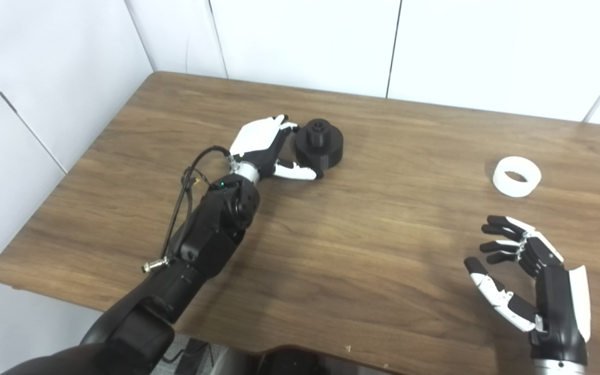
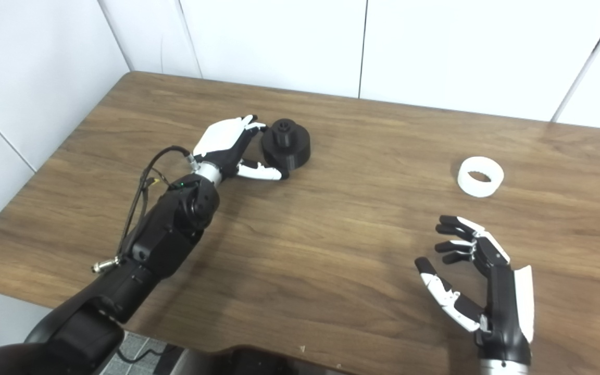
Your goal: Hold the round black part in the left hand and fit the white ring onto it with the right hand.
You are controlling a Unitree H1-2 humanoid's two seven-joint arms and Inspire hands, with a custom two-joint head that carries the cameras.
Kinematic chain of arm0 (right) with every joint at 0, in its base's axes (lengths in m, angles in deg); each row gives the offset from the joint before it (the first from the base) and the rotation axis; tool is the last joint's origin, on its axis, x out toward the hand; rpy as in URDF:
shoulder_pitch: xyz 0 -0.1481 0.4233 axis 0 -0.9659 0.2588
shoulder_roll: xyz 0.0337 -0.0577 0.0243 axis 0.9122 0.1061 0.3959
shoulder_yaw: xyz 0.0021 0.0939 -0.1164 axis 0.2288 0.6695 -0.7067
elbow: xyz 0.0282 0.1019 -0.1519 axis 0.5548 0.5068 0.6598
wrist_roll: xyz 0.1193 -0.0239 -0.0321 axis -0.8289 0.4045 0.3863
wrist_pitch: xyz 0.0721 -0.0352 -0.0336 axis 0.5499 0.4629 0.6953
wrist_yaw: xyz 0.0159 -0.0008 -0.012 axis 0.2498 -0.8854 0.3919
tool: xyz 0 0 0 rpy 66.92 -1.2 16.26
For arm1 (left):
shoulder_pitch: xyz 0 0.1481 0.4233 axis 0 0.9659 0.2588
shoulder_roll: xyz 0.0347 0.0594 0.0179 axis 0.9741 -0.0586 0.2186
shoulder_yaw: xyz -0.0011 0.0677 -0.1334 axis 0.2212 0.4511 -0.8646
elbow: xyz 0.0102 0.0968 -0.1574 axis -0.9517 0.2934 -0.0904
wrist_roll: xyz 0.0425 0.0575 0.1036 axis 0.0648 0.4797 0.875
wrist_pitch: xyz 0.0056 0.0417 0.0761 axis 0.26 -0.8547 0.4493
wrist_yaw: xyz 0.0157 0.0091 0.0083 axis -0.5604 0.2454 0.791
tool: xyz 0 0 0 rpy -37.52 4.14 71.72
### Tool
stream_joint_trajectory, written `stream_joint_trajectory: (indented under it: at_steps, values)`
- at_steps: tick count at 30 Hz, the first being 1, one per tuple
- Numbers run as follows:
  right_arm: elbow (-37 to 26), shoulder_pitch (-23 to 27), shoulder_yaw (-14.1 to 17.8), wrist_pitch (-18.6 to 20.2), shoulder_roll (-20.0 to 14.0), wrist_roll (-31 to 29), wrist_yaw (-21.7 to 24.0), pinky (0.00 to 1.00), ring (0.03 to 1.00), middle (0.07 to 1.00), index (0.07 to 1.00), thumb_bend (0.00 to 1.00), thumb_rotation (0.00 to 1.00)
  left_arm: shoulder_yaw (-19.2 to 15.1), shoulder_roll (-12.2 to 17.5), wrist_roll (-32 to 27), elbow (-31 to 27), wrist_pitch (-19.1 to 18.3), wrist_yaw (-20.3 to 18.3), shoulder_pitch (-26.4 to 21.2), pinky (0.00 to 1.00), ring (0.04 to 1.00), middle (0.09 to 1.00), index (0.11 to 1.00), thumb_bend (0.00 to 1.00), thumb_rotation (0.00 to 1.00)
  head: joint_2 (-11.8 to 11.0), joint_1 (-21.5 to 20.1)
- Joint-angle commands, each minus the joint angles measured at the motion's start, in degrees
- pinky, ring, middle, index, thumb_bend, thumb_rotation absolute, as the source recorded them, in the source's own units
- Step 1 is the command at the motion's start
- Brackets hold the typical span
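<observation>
While the left hand [image 1: 266, 148] cups the round black part [image 1: 321, 144] on the counter [image 1: 362, 234], fingers spread beside it, the white ring [image 1: 516, 176] lies well right, and the right hand [image 1: 532, 276] hovers empty, fingers apart.

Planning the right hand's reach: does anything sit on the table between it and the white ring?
Nothing visible does. The open right hand hovers nearer the camera than the white plastic ring, with only bare wooden table between them. The round black part sits far off by the left hand.
</observation>
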Motion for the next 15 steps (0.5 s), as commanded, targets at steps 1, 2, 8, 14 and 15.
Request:
stream_joint_trajectory:
  at_steps: [1, 2, 8, 14, 15]
  values:
    - [-2.3, -1.6, -0.1, -1.5, 4.7, 0.5, -0.4, 0.48, 0.571, 0.677, 0.704, 0.53, 0.23, -0.8, -0.1, -0.8, 0.4, -0.1, 1.6, -2.2, 0.93, 1.000, 1.000, 0.849, 1.00, 0.55, 0.0, 0.1]
    - [-2.3, -1.6, 0.0, -1.5, 4.7, 0.6, -0.5, 0.48, 0.569, 0.676, 0.703, 0.54, 0.23, -1.1, -0.6, -1.1, 1.0, 0.1, 2.6, -2.2, 0.93, 1.000, 1.000, 0.844, 1.00, 0.54, 0.0, 0.2]
    - [-2.4, -1.8, -0.3, -1.4, 4.7, 0.2, -0.2, 0.48, 0.573, 0.680, 0.702, 0.54, 0.23, -3.9, -4.2, -4.1, 4.7, 1.6, 9.6, -2.4, 0.92, 1.000, 1.000, 0.810, 0.98, 0.50, 0.2, 0.1]
    - [-2.9, -2.1, -0.2, -0.9, 4.8, 0.6, -0.3, 0.48, 0.569, 0.677, 0.699, 0.54, 0.25, -5.3, -6.1, -6.6, 6.6, 2.5, 12.7, -2.8, 0.92, 1.000, 1.000, 0.806, 0.95, 0.49, 0.5, 0.1]
    - [-2.9, -2.1, -0.2, -0.9, 4.9, 0.5, -0.3, 0.48, 0.569, 0.678, 0.699, 0.54, 0.25, -5.3, -6.2, -6.7, 6.7, 2.6, 12.9, -2.9, 0.92, 1.000, 1.000, 0.806, 0.95, 0.49, 0.5, 0.1]
